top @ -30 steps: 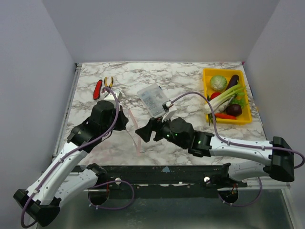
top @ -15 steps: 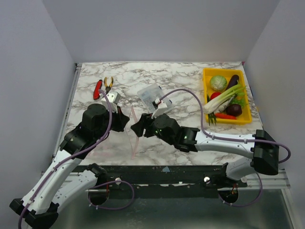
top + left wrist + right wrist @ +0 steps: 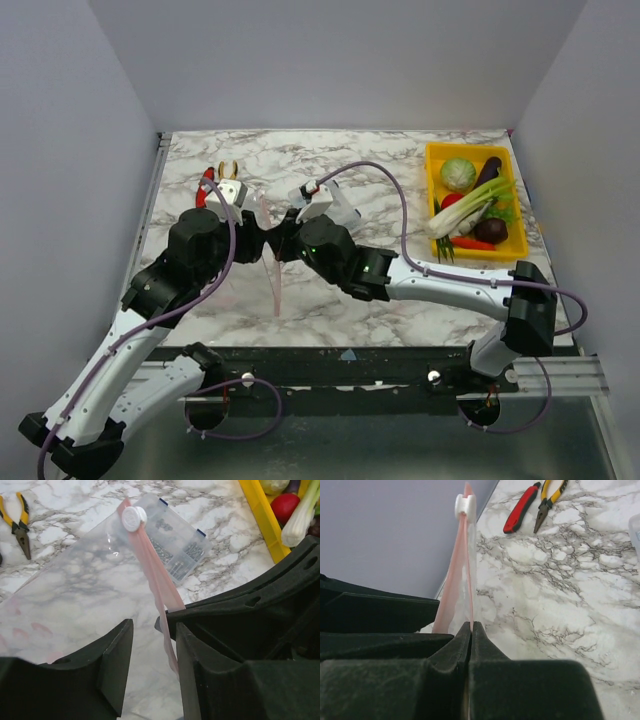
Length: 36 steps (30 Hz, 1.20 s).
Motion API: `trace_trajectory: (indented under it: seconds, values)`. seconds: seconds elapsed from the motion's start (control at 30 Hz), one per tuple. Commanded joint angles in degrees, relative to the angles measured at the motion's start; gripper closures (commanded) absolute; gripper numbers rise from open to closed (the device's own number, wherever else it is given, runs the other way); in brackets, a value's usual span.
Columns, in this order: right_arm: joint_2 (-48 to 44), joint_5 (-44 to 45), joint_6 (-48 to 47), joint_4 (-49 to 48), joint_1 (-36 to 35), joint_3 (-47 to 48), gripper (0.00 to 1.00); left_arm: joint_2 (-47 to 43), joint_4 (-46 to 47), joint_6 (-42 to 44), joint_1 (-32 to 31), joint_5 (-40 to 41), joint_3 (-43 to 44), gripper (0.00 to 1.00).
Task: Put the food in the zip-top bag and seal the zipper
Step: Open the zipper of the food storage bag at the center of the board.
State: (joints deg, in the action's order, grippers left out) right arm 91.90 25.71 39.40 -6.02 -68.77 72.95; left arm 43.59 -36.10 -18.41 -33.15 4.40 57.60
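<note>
The zip-top bag (image 3: 75, 580) hangs clear and floppy between my two grippers, its pink zipper (image 3: 150, 565) running down from a white slider (image 3: 134, 518). My right gripper (image 3: 471, 626) is shut on the zipper (image 3: 455, 575). The strip also passes between the fingers of my left gripper (image 3: 152, 645), whose jaws stand apart; it lies close against the right finger (image 3: 192, 670). From above, the left gripper (image 3: 256, 241) and right gripper (image 3: 283, 245) meet at the bag (image 3: 273, 280). The food, with a pale cabbage (image 3: 459, 174) and a red fruit (image 3: 452, 201), lies in the yellow tray (image 3: 432, 155).
A rigid clear plastic box (image 3: 175, 545) sits just behind the bag. Yellow-handled pliers (image 3: 547, 500) and a red-handled tool (image 3: 520, 507) lie at the back left of the marble table (image 3: 400, 170). Grey walls close in the left, right and back.
My right gripper has moved left and back to the bag and shut on the pink strip. My left gripper has opened its jaws off the bag's edge.
</note>
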Motion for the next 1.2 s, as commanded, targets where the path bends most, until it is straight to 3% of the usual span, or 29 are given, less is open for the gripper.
trace_trajectory:
  seconds: [0.0, 0.2, 0.33, 0.47, 0.53, 0.63, 0.73, 1.07, 1.17]
  values:
    - [1.8, 1.9, 0.1, 2.0, 0.0, 3.5, 0.99, 1.7, -1.8, 1.4, -0.3, 7.3, 3.0, 0.53]
    - [3.2, 2.2, 0.0, 5.3, -0.2, 7.2, 0.99, 3.1, -2.0, 2.8, -0.4, 10.8, 4.2, 0.49]
    - [3.7, 3.1, 0.1, 8.2, -0.1, 9.5, 0.99, 6.1, -2.3, 2.7, -0.4, 12.1, 5.1, 0.55]
    - [3.5, 7.1, -0.9, 10.9, -0.2, 9.7, 0.99, 7.1, 0.0, 2.7, -0.4, 12.7, 5.2, 0.74]
    - [2.9, 10.8, -1.8, 12.5, 0.1, 8.7, 1.00, 7.2, 0.2, 1.9, -0.4, 14.3, 6.8, 1.00]
    - [1.1, 12.1, -1.0, 13.0, 2.6, 4.5, 1.00, 6.9, 1.6, 1.2, -0.3, 17.1, 8.3, 1.00]
    - [-1.1, 7.4, 0.8, 12.1, 6.9, 0.1, 1.00, 6.9, 3.3, 0.0, -0.4, 20.8, 8.7, 1.00]
    - [-1.7, 0.3, -4.1, 8.4, 7.7, -0.2, 0.99, 15.3, 1.7, 1.1, -0.4, 11.9, 15.7, 1.00]
    - [-1.2, -0.9, -4.5, 9.8, 7.8, 0.5, 0.92, 16.5, 1.0, 3.1, -0.4, 10.1, 17.3, 1.00]
